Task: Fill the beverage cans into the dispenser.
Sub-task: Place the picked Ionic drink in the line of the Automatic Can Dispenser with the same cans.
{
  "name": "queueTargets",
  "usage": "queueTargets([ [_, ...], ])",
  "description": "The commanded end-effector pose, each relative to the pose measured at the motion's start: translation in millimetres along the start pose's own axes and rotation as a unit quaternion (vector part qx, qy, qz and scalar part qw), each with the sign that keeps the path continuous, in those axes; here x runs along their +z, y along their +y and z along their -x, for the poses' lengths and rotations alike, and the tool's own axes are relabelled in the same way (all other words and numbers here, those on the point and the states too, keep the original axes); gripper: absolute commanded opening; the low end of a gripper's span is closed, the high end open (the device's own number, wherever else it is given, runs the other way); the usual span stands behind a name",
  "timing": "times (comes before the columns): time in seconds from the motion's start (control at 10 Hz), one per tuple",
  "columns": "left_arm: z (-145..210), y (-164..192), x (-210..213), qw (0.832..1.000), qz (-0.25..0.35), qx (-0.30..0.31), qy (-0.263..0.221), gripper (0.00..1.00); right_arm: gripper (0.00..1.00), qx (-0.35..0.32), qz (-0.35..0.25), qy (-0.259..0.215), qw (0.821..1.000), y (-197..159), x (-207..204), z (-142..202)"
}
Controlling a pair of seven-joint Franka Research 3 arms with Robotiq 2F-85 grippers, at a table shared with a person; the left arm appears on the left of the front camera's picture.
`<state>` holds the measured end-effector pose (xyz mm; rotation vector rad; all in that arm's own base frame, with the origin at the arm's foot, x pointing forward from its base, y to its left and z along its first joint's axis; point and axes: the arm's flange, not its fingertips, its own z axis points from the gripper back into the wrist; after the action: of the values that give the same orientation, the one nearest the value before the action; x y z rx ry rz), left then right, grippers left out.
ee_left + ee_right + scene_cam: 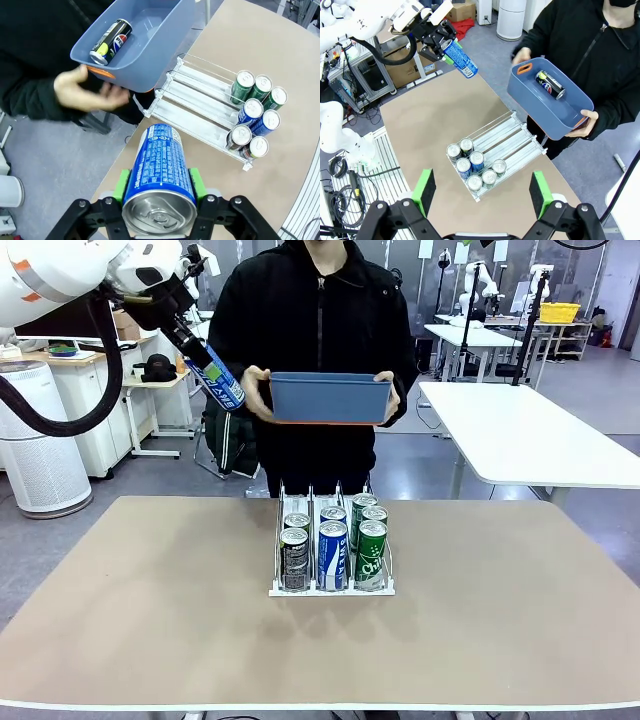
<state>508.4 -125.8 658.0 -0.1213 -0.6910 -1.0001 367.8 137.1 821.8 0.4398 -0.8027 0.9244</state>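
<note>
While the person (pixel 320 300) at the far side holds a blue rectangular plastic bin (pixel 330 400) in both hands, the left jaws are up in the air past the table's far edge, just left of that bin. They're clamped on a slim blue beverage can with white lettering (pixel 160 155), a green pad on either side, silver top facing the wrist camera. The right jaws are spread wide with nothing between them, hovering high over the light brown table (pixel 500 580).

The white three-lane dispenser (pixel 192 92) sits mid-table with seven cans standing upright, bunched at its near end: two dark grey cans (pixel 294 550) in the left lane, two blue cans (pixel 332 545) in the middle, three green cans (pixel 371 540) on the right. One black can (pixel 111 41) lies on its side in the bin.
</note>
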Motion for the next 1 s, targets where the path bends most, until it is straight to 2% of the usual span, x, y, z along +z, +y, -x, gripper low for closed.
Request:
queueTargets([
  [0.0,1,-22,8,0.998,0.001,0.06,-0.001,0.57,1.0,0.0,-0.001,0.001,1.0,0,0,2],
  [0.1,1,-49,12,0.997,-0.01,0.072,0.002,0.57,1.0,0.0,-0.001,0.001,1.0,0,0,2],
  [0.5,7,-129,15,0.994,0.021,0.097,0.043,0.57,1.0,0.0,-0.001,0.001,1.0,0,0,2],
  [0.7,10,-155,2,0.993,0.059,0.074,0.067,0.57,1.0,0.0,-0.001,0.001,1.0,0,0,2],
  [0.9,6,-172,-8,0.993,0.089,0.045,0.066,0.57,1.0,0.0,-0.001,0.001,1.0,0,0,2],
])
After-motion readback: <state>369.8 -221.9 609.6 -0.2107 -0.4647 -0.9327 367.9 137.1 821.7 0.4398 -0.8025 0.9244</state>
